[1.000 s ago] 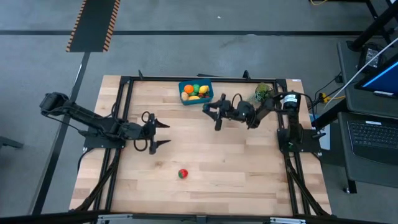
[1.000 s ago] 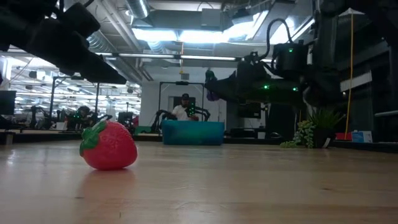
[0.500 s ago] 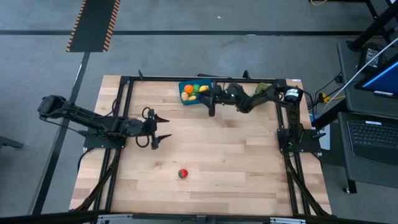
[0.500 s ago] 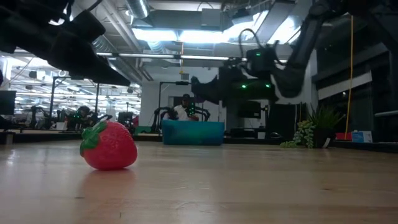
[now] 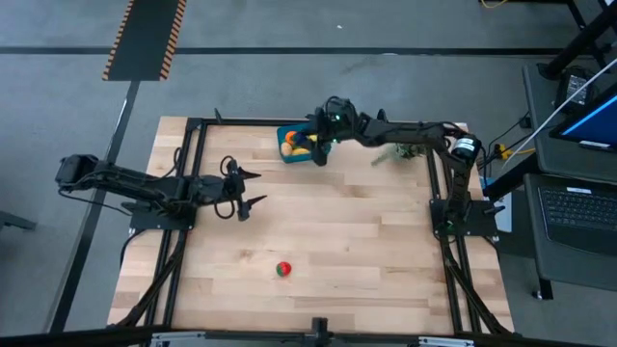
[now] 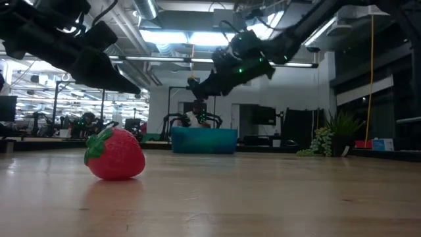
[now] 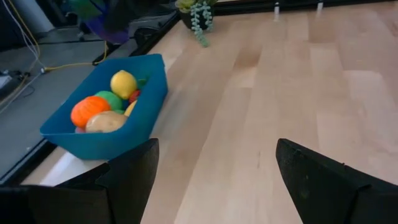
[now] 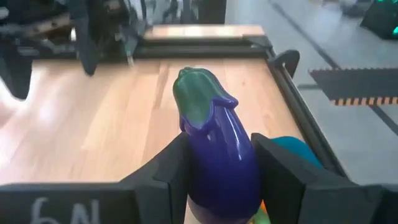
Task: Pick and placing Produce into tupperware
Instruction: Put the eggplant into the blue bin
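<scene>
A purple eggplant (image 8: 219, 155) with a green cap is held in my right gripper (image 8: 217, 163), which hangs above the blue tupperware (image 5: 295, 154) at the table's far edge. The tupperware (image 7: 106, 121) holds a lemon (image 7: 123, 83), an orange (image 7: 89, 110) and a tan potato (image 7: 107, 121). A red strawberry (image 5: 282, 269) lies on the table toward the near edge. My left gripper (image 5: 249, 189) hovers open over the table's left half, with nothing between its fingers. My right gripper pinches the eggplant's purple body (image 8: 194, 163) between its two fingers (image 8: 166, 167). The green cap end (image 8: 198, 93) sticks out past the fingertips. The fingers come from the table's right, slanting slightly down. The eggplant is lifted clear, above the tupperware.
A leafy green plant sprig (image 5: 403, 150) stands at the far right, behind my right arm. Black frame rails (image 5: 193, 173) run along the table's left, right and far edges. Bare wood lies between the strawberry and the tupperware.
My right gripper has risen and swung toward the table's far left, from beside the tupperware to above it. It has tipped further down and carries the eggplant along. My left gripper has swung a little toward the far edge and stays open.
</scene>
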{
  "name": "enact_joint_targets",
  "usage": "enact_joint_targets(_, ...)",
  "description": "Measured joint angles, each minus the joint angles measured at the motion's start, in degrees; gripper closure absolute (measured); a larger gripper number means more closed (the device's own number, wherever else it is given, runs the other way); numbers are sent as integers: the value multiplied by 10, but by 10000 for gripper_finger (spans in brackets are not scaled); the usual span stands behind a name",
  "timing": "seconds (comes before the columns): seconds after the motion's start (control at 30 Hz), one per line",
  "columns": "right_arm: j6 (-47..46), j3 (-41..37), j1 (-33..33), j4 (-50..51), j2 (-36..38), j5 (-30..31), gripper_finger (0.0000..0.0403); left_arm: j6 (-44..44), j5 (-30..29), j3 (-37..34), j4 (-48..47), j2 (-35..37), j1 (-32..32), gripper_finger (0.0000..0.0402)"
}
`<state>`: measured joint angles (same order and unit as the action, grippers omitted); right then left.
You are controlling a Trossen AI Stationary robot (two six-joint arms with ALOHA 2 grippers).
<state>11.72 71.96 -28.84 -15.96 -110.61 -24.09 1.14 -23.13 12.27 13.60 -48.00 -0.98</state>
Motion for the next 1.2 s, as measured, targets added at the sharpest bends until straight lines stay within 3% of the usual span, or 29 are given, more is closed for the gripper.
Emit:
enact_joint_targets(0.23,80,121,-12,266,-9,8,253,9,13,0,3,0,14,84)
enact_joint_targets(0.37,113,166,-11,359,-15,47,253,9,38,0,4,0,15,84)
enact_joint_targets(0.9,133,189,-36,387,-17,56,253,6,49,0,29,0,15,84)
enact_joint_targets(1.2,129,271,-43,453,-98,55,253,6,49,0,29,0,15,84)
